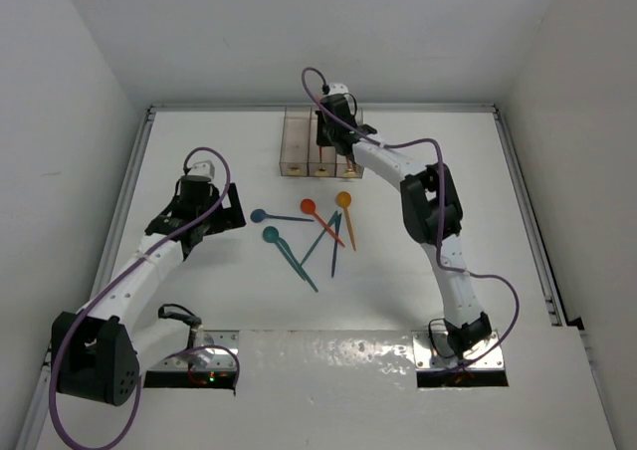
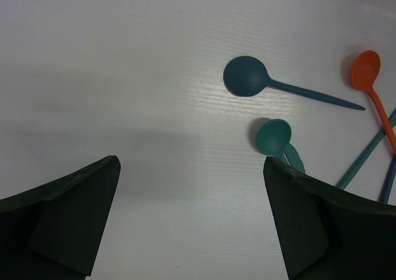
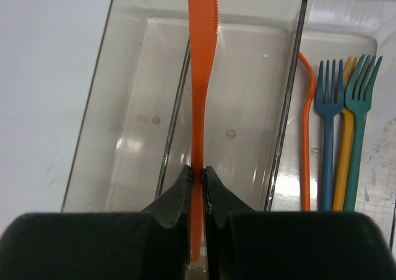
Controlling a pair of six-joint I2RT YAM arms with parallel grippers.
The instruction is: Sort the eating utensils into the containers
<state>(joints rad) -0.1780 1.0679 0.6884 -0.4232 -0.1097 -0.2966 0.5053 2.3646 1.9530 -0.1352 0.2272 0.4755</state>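
**Orange knife pinched above the containers; left tool idle**

White desk [image 1: 199, 151] carries everything, with walls on three sides.

Right arm [image 1: 430, 206] reaches across to the far edge. Left arm [image 1: 149, 261] is bent over the left half of the desk.

The containers [image 1: 296, 159] are three clear brownish compartments in a row, standing at the far edge near the middle.

Right tool [image 3: 198, 175] sits over the containers. Its jaws are closed down to a sliver, clamping the handle of the orange knife [image 3: 201, 75]. The blade points away from the camera along the wall shared by two compartments. Which of the two it hangs over: cannot tell.

Left tool [image 2: 190, 162]: jaws spread wide, nothing between them, only bare desk beneath. It faces the loose utensils, well apart from the containers.

In the right wrist view, the right-hand compartment holds forks lying side by side: a blue fork [image 3: 328, 88], a teal fork [image 3: 362, 82], a yellow-orange one between them, and a thin orange handle [image 3: 304, 137] against the wall.

Loose on the desk, mid-centre:
- dark blue spoon [image 2: 247, 75], nearest the left tool
- teal spoon [image 2: 274, 136], just beside it
- red spoon [image 1: 309, 207]
- orange spoon [image 1: 344, 199]
- two crossed thin pieces [image 1: 333, 243], one teal and one blue; type unreadable
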